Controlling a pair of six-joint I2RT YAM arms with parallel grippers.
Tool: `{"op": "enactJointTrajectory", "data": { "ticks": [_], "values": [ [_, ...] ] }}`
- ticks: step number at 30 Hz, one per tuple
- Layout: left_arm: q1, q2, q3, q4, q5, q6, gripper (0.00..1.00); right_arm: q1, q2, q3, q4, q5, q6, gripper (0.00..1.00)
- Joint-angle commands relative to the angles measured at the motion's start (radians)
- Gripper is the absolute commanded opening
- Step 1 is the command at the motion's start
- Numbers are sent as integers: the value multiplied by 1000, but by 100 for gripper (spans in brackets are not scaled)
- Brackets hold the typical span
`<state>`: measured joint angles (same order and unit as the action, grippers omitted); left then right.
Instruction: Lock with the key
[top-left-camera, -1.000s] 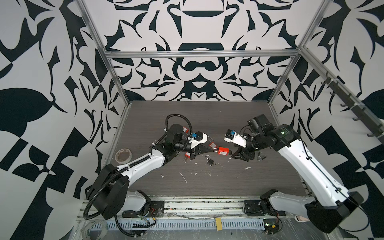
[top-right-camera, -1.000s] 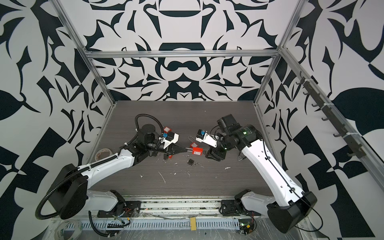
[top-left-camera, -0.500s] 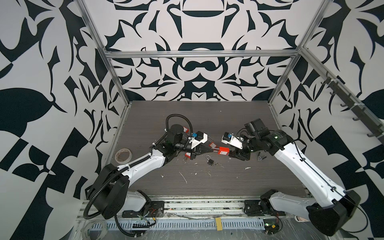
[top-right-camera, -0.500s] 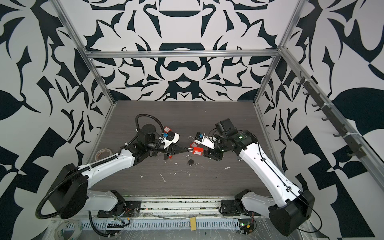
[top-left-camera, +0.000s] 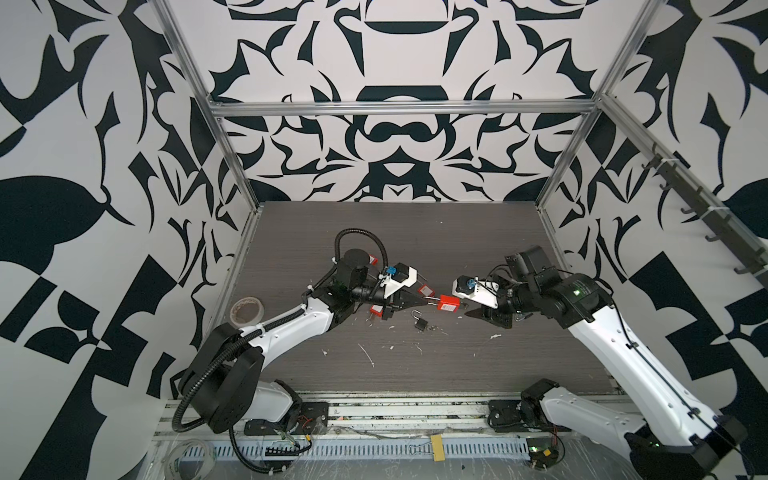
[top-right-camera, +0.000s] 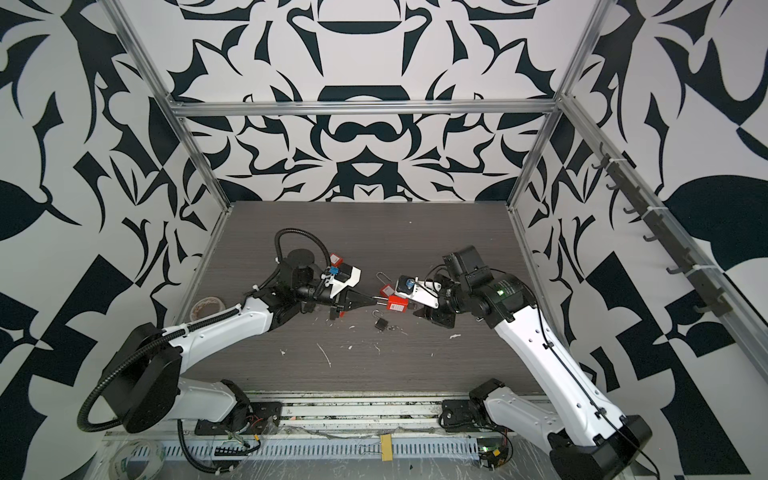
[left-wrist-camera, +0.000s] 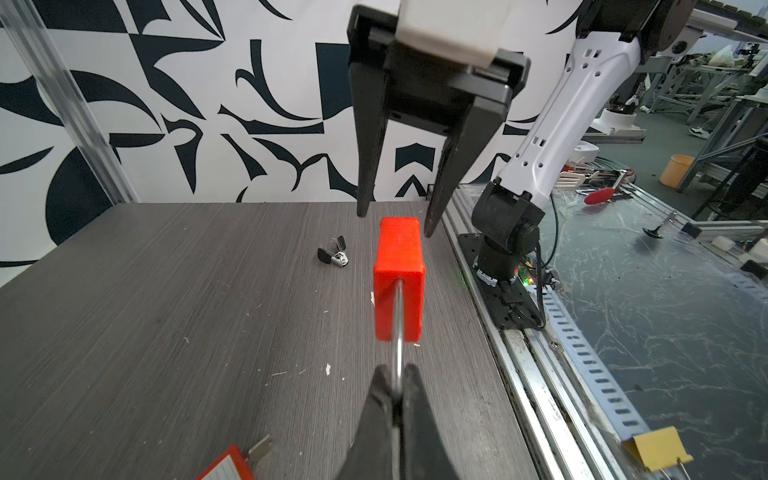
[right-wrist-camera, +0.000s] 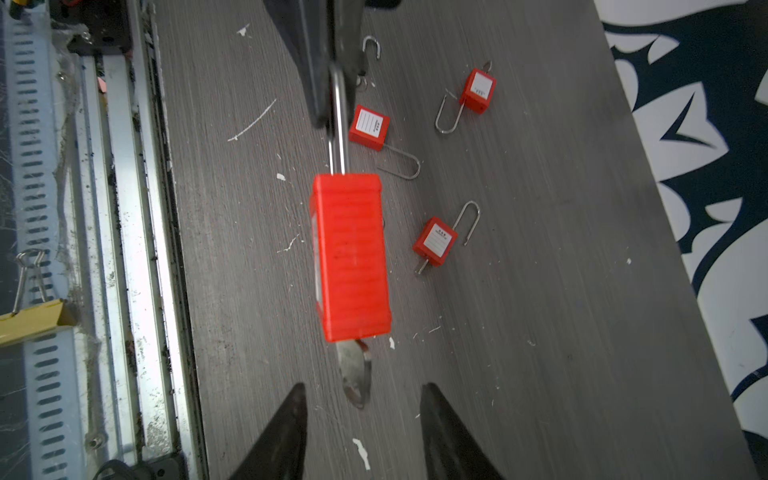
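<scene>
A red padlock (left-wrist-camera: 399, 286) hangs in the air above the table, seen in both top views (top-left-camera: 449, 304) (top-right-camera: 397, 305). My left gripper (left-wrist-camera: 395, 374) is shut on its thin steel shackle (left-wrist-camera: 398, 332). A metal key (right-wrist-camera: 355, 376) sticks out of the lock body's far end (right-wrist-camera: 351, 257). My right gripper (right-wrist-camera: 361, 390) is open, its two black fingers either side of the key head without touching it. In the left wrist view the right gripper (left-wrist-camera: 395, 223) hovers just past the lock's end.
Three more red padlocks (right-wrist-camera: 369, 126) (right-wrist-camera: 478, 90) (right-wrist-camera: 435, 241) lie on the dark table. A small black padlock (top-left-camera: 419, 322) lies below the held one. A tape roll (top-left-camera: 247, 309) sits at the left edge. The metal rail (right-wrist-camera: 124, 208) runs along the front.
The right arm has turned its gripper a little and its jaws have narrowed around the key. The left arm has held still with the lock.
</scene>
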<state>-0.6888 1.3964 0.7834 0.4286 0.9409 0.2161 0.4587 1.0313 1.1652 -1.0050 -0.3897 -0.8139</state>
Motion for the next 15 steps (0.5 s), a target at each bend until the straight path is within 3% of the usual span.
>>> {"op": "enactJointTrajectory", "data": {
  "ticks": [1, 6, 11, 15],
  "values": [
    [-3, 3, 30, 19, 28, -4, 0, -2, 29, 55, -9, -68, 12, 44],
    [-3, -5, 26, 10, 11, -1, 0, -2, 68, 63, -51, -119, -13, 35],
    [-3, -17, 21, -4, 2, 7, 0, -2, 67, 48, -60, -95, -26, 34],
    [-3, -16, 26, -12, 0, 10, 0, -2, 60, 29, -33, -91, -44, 26]
  ]
}}
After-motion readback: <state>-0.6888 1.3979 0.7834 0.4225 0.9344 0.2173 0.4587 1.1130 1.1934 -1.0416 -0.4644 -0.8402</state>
